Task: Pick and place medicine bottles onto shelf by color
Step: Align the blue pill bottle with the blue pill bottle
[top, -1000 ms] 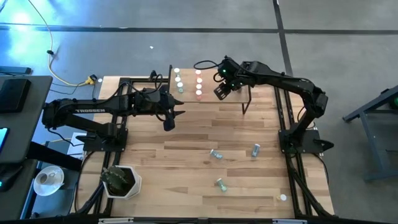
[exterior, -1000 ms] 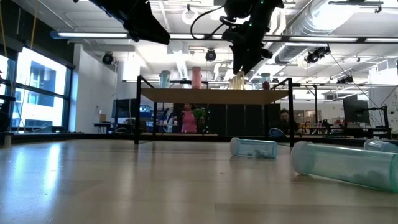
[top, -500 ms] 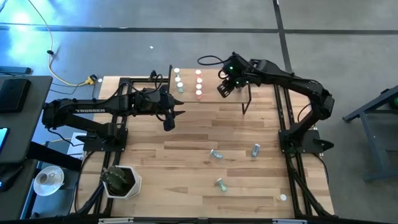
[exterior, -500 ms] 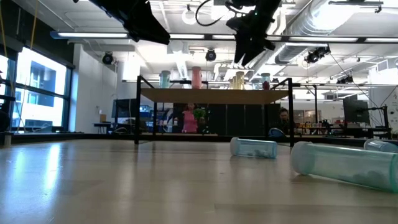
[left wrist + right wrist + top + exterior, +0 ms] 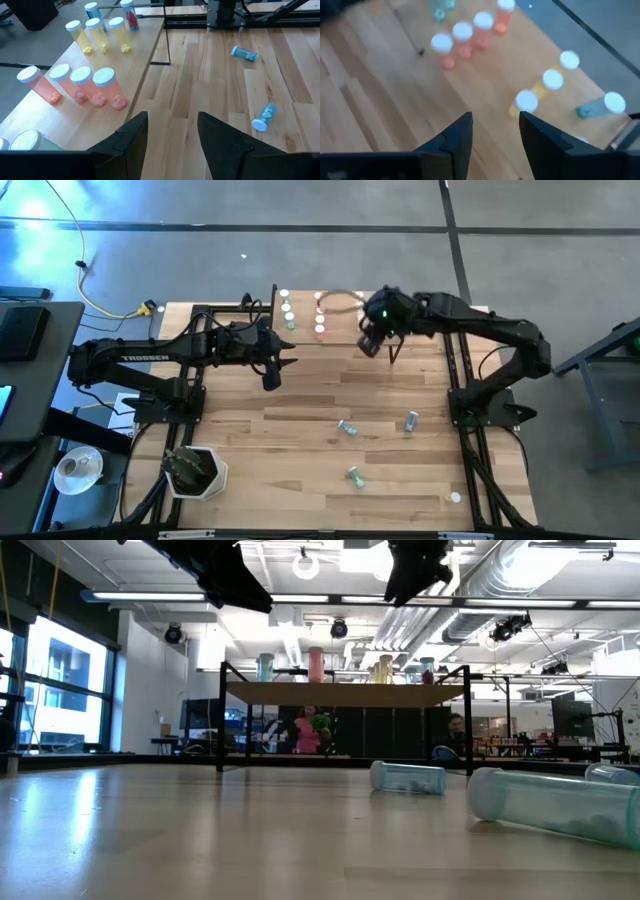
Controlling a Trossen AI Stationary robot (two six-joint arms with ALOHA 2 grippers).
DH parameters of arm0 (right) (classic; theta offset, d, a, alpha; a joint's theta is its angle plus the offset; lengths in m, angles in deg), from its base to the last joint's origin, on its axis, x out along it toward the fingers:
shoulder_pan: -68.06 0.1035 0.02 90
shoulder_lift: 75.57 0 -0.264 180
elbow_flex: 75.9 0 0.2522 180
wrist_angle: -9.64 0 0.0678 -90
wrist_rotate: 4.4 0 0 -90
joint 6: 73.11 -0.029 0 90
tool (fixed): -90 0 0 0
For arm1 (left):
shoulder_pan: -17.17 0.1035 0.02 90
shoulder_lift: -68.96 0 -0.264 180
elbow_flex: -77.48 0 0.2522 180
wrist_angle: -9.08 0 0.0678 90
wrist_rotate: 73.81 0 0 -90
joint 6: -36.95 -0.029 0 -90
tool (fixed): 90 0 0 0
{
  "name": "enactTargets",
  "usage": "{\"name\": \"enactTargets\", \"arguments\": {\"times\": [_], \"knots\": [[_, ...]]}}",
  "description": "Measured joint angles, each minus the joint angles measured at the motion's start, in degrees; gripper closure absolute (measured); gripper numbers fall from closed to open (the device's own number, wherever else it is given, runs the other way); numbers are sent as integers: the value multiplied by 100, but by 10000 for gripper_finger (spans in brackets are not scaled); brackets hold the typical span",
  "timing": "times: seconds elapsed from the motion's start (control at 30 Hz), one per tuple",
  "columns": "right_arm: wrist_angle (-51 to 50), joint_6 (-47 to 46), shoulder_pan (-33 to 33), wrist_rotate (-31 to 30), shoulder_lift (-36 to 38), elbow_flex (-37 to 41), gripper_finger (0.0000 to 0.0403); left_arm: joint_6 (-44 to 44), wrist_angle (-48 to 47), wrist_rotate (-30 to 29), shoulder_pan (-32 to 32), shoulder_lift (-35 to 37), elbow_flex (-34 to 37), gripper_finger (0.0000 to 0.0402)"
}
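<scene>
- Where the shelf (image 5: 335, 330) stands at the table's far edge, pink bottles (image 5: 75, 85) and yellow bottles (image 5: 102, 35) stand upright on it in rows.
- Three teal bottles (image 5: 348, 427) lie on the butcher-block table (image 5: 300, 450) nearer the front, well apart.
- The right gripper (image 5: 372, 340) hangs above the shelf's right part, fingers apart, holding nothing.
- The left gripper (image 5: 272, 370) hovers left of the shelf, parted and empty.
- Behind the table: grey floor, a yellow cable (image 5: 100, 300), ceiling ducts (image 5: 520, 570) and bright windows (image 5: 60, 680).

Upright bottles (image 5: 82, 86) crowd the shelf (image 5: 145, 60); tabletop (image 5: 300, 440) beside lies open.
</scene>
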Motion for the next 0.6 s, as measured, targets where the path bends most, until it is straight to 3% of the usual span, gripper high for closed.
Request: {"name": "enactTargets", "arguments": {"times": [0.17, 0.6], "knots": [[-316, -239, 767, -517, 19, 132, 249, 6, 0, 1, 1, 0, 0, 240], [887, -2109, 2036, -657, 707, 2381, 249, 373, 24, 26, -1, 0, 0, 200]]}}
